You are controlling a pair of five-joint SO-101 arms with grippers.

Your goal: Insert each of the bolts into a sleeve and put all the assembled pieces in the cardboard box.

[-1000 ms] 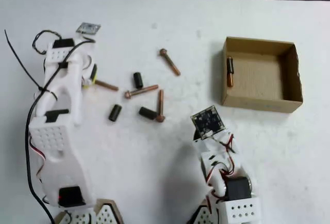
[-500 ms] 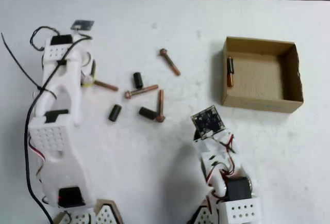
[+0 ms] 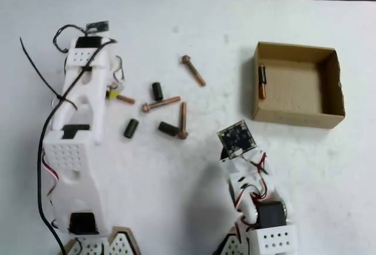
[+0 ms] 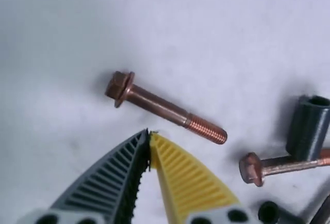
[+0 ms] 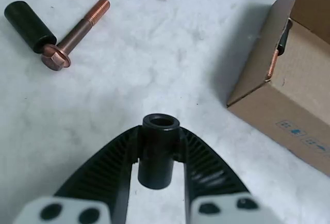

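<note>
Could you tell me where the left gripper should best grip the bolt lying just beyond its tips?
Take the bolt by its smooth mid-shank, coming from above and closing across its length: it lies flat on the table, clear of everything else.

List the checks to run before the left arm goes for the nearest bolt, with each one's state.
1. Right gripper has a sleeve: ok, it is clamped upright between the fingers, open end up.
2. Left gripper is open for a grasp: not ok, its tips are shut together.
3. Left gripper is around the bolt: not ok, the tips sit beside the shaft.
4. Bolt is free to pick: ok, it lies flat on the table with nothing touching it.
5. Cardboard box has room: ok, one assembled piece lies along a wall.
6. Sleeve bore is clear: cannot tell, the inside is dark.
</note>
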